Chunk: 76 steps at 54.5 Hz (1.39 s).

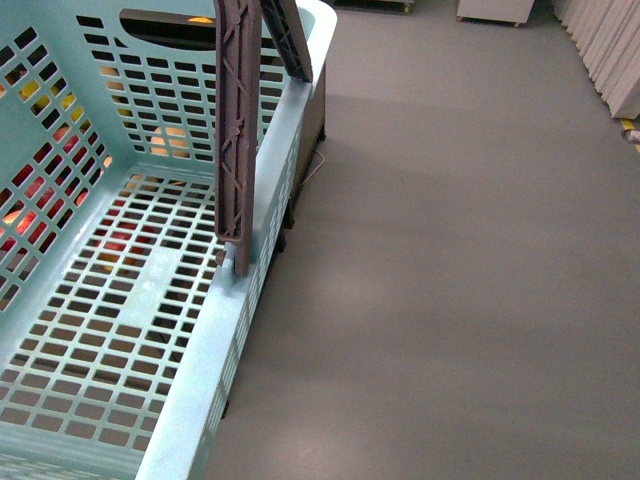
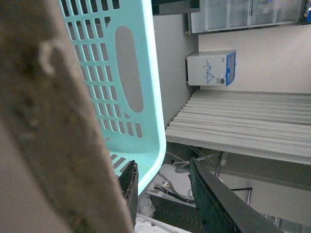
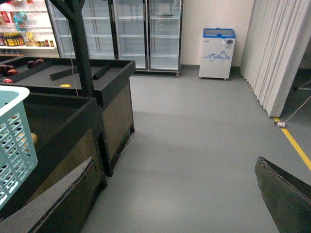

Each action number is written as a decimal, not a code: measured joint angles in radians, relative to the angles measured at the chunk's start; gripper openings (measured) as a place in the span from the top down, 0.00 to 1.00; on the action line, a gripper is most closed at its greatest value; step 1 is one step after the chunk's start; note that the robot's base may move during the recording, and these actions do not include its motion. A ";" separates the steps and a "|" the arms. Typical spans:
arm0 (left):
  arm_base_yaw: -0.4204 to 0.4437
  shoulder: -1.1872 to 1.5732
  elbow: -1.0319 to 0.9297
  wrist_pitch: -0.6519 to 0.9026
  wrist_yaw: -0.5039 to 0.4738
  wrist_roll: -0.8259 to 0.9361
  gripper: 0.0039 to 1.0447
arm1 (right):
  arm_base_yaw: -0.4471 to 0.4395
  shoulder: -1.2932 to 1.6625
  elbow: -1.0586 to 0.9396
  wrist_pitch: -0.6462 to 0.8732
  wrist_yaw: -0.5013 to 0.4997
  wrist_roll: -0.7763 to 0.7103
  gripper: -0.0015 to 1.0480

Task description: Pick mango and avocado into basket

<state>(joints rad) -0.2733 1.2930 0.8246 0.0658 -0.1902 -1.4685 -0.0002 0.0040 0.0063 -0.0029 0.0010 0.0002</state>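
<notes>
Neither the mango nor the avocado shows plainly, and the coming move depends on that. The basket [image 1: 275, 170] fills the left of the front view, its slotted floor bare and my left gripper's fingers on its rim. Through the far wall I see an orange-yellow patch [image 1: 175, 140], with red and yellow patches through the left wall and the floor, so the fruit seems to lie past and below the basket. The patch could be the mango, but the slots break up its outline and I cannot read its long axis. Nothing dark green is visible anywhere.

My left hand [image 2: 163, 167] holds the basket by its rim, so I judge it the nearer one. A blurred brown mass [image 2: 43, 121] blocks much of its camera, and I cannot tell what it is. My right hand [image 3: 175, 162] is wide open and holds nothing, out over the bare floor with the display stand [image 3: 97, 92] off to one side. That stand carries red apples [image 3: 34, 63] and one small yellow shape [image 3: 65, 86], too small to name.
</notes>
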 joint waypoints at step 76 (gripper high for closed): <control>-0.002 0.000 -0.001 -0.001 0.000 0.001 0.68 | 0.000 0.000 0.000 0.001 -0.002 0.000 0.07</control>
<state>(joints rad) -0.2749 1.2930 0.8234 0.0650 -0.1905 -1.4673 -0.0002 0.0044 0.0063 -0.0021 -0.0010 0.0006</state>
